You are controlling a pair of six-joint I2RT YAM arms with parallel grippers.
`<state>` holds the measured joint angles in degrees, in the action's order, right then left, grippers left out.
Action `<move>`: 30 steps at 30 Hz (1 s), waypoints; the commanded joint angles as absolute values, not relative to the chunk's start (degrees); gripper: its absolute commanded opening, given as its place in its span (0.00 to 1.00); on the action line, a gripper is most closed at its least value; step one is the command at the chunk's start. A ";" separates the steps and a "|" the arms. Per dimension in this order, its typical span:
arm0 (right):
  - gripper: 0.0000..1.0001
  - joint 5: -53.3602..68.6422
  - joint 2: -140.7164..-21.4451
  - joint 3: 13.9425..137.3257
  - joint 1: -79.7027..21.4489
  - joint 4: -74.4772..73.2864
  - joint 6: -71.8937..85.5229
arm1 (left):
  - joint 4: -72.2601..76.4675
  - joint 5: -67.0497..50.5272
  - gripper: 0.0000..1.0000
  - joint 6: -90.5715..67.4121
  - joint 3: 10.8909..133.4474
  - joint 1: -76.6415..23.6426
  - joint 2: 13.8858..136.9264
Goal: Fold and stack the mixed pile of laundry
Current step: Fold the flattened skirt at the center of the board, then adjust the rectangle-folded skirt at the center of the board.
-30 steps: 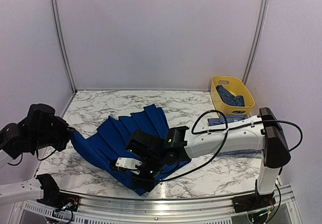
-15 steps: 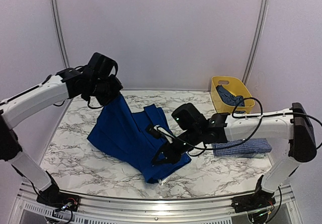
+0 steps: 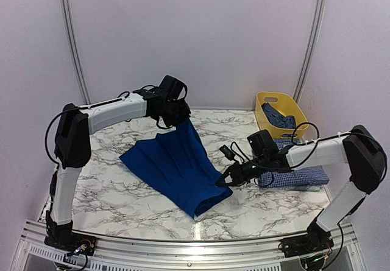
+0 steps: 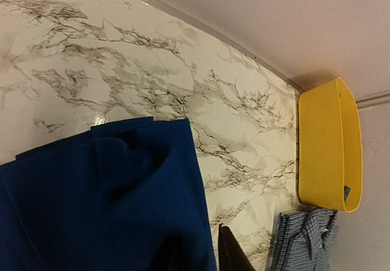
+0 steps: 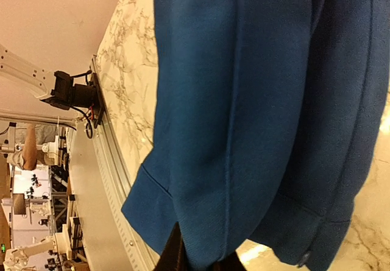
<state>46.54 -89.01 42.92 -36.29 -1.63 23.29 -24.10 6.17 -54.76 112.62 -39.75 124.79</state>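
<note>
A royal-blue garment lies spread across the middle of the marble table. Its far corner rises to my left gripper. In the left wrist view the garment covers one finger of the left gripper, and the other finger shows beside the cloth edge. My right gripper is shut on the garment's right hem, and the right wrist view shows that cloth pinched in the right gripper. A folded checked shirt lies at the right. A dark denim garment sits in the tub.
The yellow plastic tub stands at the far right corner, also seen as the tub in the left wrist view, with the checked shirt just below it. Pale walls close the back and sides. A metal rail runs along the near edge.
My left arm has swung from the near left to the far middle, carrying the garment's corner. My right gripper has drawn the hem to the right. The garment now spans less width.
</note>
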 commanded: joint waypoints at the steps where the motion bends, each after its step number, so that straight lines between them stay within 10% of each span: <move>1: 0.18 47.95 -93.23 43.59 -33.71 -1.45 24.40 | -20.50 3.13 0.40 -52.79 117.42 -38.74 129.85; 6: 0.48 39.96 -91.58 49.65 -32.55 -14.21 21.24 | -20.47 7.81 0.98 -49.07 114.89 -38.51 124.00; 20: 0.72 35.06 -98.51 60.10 -31.25 -26.67 15.91 | -17.51 0.31 0.99 -41.84 79.57 -39.84 100.62; 30: 0.38 43.35 -102.66 61.36 -32.65 -24.22 15.20 | -13.78 -5.23 0.99 -39.38 66.85 -42.91 98.41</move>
